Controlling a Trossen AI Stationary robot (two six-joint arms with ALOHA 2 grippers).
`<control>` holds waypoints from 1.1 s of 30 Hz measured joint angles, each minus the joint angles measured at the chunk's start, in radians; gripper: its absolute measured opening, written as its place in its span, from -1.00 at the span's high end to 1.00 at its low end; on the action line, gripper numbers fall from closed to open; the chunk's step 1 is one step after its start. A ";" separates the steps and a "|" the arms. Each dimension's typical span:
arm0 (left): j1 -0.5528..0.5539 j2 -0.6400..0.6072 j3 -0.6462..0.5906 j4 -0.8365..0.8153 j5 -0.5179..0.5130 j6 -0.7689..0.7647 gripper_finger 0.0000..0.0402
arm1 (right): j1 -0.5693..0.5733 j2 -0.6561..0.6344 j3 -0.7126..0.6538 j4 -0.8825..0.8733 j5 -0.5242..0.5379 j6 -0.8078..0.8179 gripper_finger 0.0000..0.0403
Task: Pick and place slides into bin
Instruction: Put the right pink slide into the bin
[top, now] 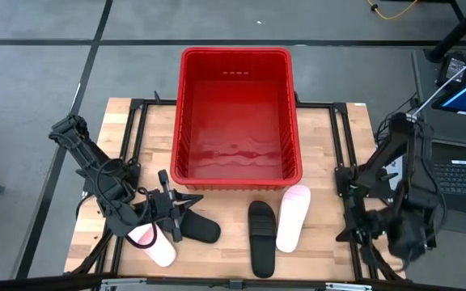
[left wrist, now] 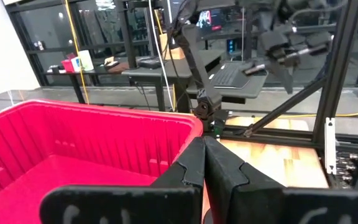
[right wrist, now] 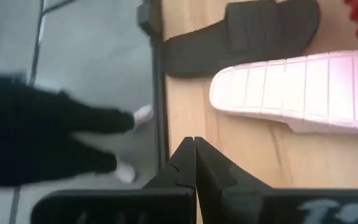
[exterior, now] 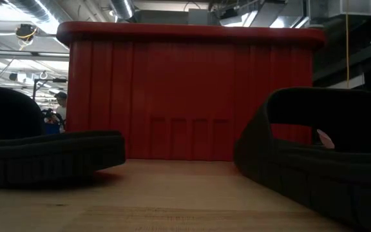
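While both arms stand over the front part of the table [top: 322, 242], the red bin [top: 235, 113] occupies the middle of the far edge, its far rim overhanging that edge, and nothing lies inside it. In the low view the bin's ribbed front wall fills the background behind two dark slides. Four slides lie along the near edge, all outside the bin. A black slide [top: 261, 238] lies at the middle of the near edge, lengthwise toward the bin; a pale pink slide [top: 293, 216] lies just beside it on the right, sole up in the right wrist view, its far end close to the bin's near right corner. A second black slide [top: 197, 228] lies left of centre, near the bin's near left corner, and a second pale pink slide [top: 154, 243] lies toward the near left corner, partly under the left arm. The left gripper [top: 171, 212] hovers just beside the second black slide, jaws clenched on nothing. The right gripper [right wrist: 194, 144] moves at the near right edge, jaws clenched and empty; a person's legs show on the floor beyond it.
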 joint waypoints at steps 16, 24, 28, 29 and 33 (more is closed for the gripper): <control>0.000 0.000 0.000 -0.007 0.009 -0.014 0.98 | 0.092 0.307 -0.001 0.074 0.359 0.501 0.96; 0.000 0.000 0.000 -0.008 0.010 0.175 0.96 | 0.054 0.444 -0.001 0.134 0.429 0.794 0.88; -0.001 0.000 0.000 -0.008 0.017 0.211 0.96 | 0.006 0.504 -0.001 0.150 0.335 0.867 0.78; -0.001 0.000 0.000 -0.008 0.017 0.221 0.96 | -0.006 0.516 -0.001 0.168 0.330 0.874 0.76; -0.001 0.000 0.000 -0.008 0.017 0.261 0.98 | -0.053 0.544 -0.001 0.201 0.344 0.875 0.64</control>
